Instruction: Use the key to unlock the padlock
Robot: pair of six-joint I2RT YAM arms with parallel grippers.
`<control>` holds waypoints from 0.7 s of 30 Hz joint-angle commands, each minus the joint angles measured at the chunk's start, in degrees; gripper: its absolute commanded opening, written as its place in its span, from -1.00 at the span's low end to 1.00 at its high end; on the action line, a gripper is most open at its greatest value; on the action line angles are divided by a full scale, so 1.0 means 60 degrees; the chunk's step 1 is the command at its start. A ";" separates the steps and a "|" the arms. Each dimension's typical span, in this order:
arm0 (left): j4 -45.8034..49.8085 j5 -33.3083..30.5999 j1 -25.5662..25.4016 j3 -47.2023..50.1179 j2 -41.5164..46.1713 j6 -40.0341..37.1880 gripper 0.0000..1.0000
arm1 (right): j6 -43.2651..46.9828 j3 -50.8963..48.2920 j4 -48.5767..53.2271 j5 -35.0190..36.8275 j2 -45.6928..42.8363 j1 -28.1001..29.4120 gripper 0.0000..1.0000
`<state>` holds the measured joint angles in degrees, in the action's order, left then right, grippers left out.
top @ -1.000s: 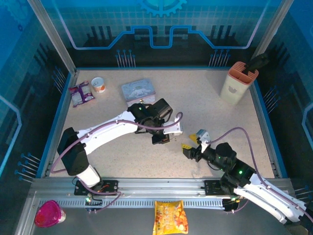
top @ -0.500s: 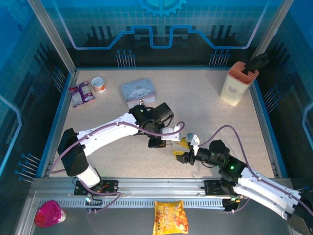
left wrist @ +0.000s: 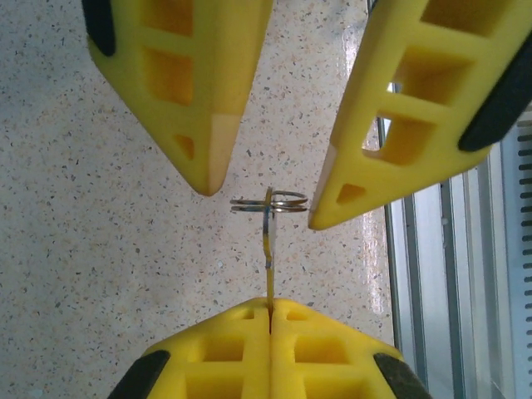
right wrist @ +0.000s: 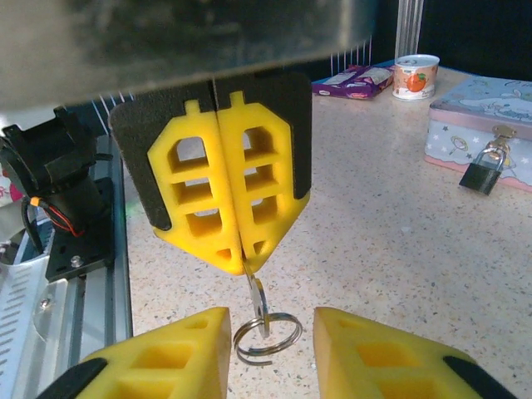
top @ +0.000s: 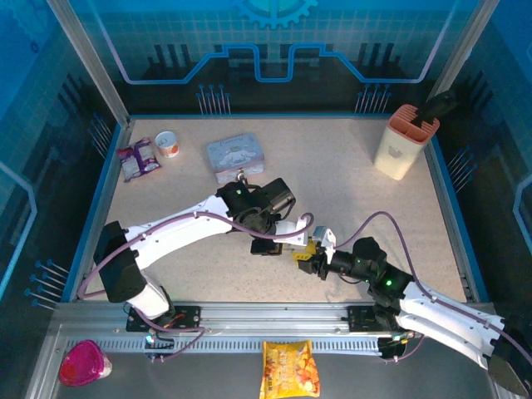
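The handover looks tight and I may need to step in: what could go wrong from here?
1. The right gripper, jaws open, brackets the loose key ring, not the key itself; closing there could leave the key swinging.
2. The left gripper pinches only the key's end at its very tips, so a sideways nudge might knock it free.

Top camera sat high behind the arm bases, looking down over the whole bench (top: pixel 374 208). Left wrist camera, very close, looked down past the left pincer (left wrist: pixel 270 306). Right wrist camera looked low past the right pincer (right wrist: pixel 272 322) toward far left. Both shared the key (left wrist: pixel 268 241).
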<state>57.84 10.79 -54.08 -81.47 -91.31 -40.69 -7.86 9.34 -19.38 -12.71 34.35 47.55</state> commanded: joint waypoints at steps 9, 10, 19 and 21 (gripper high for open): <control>0.0070 0.0287 -0.0083 0.0114 0.0242 -0.0206 -1.00 | -0.0063 -0.0078 -0.0343 -0.0197 -0.0138 -0.0085 -0.53; 0.0060 0.0292 -0.0083 0.0124 0.0257 -0.0206 -1.00 | -0.0046 -0.0078 -0.0359 -0.0218 -0.0098 -0.0079 -0.54; 0.0016 0.0308 -0.0098 0.0188 0.0283 -0.0192 -1.00 | -0.0151 -0.0017 -0.0736 -0.0394 0.0361 -0.0079 -0.63; 0.0018 0.0318 -0.0104 0.0188 0.0277 -0.0192 -1.00 | -0.0169 -0.0005 -0.0815 -0.0430 0.0441 -0.0077 -0.67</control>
<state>57.71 10.92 -54.19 -80.97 -91.31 -40.69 -8.32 9.30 -21.39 -14.17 36.67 47.55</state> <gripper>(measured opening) 0.052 0.172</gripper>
